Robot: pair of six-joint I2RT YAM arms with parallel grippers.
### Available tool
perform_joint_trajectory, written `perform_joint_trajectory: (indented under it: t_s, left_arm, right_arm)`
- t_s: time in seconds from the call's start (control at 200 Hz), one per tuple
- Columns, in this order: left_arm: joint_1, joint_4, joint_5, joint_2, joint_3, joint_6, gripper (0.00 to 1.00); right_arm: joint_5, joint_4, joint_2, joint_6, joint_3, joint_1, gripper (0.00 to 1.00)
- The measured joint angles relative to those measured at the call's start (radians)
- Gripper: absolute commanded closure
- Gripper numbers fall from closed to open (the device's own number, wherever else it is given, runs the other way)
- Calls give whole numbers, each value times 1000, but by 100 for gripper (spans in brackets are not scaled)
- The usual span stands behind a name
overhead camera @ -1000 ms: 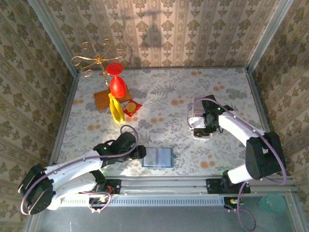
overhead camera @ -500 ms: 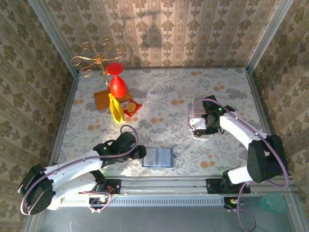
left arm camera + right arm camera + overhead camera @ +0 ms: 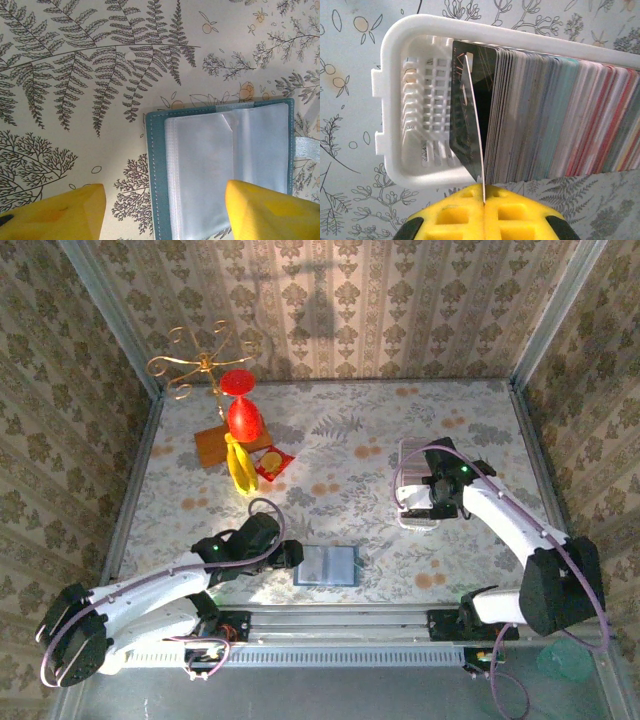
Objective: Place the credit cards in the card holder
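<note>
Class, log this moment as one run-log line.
right hand: shut on card in white basket | left hand: open, at card holder | stage: card pick

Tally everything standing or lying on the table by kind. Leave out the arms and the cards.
Card holder: 1
White basket: 1
Red goblet: 1
Yellow banana-shaped thing: 1
Gold wire stand: 1
Brown square board: 1
Red-and-yellow packet: 1
Total: 7
</note>
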Motion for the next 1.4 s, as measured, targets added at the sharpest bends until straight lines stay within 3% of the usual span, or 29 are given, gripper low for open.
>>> perform_joint_trajectory:
  t_s: [0.165, 0.31, 0.44, 0.61, 0.755, 0.88, 1.035, 1.19, 1.4]
  left_arm:
    - [-2, 0, 18, 8, 0, 7, 32]
    - [-19, -1, 32, 62, 2, 21, 32]
    - [-43, -11, 33, 124, 24, 38, 32]
    - [-77, -15, 40, 188, 72, 62, 32]
    - [-100, -14, 48, 219, 87, 77, 33]
    - [-112, -13, 51, 242, 88, 82, 34]
    - [-119, -12, 52, 265, 94, 82, 36]
    - [-120, -5, 55, 277, 96, 82, 34]
    - [-120, -3, 56, 305, 116, 82, 34]
  right_arm:
    - [-47, -82, -54, 59, 49, 3, 100]
    - [-145, -160, -124, 220, 106, 31, 100]
    - [-220, -195, -172, 451, 125, 91, 100]
    - [-275, -172, -202, 882, 121, 176, 100]
    - [-325, -66, -233, 1328, 55, 217, 100]
    - [-367, 129, -317, 1720, -128, 264, 100]
    - [-319, 392, -441, 2152, -383, 443, 100]
    - [-215, 528, -448, 2386, -482, 621, 100]
    - [-130, 645, -372, 2519, -486, 761, 100]
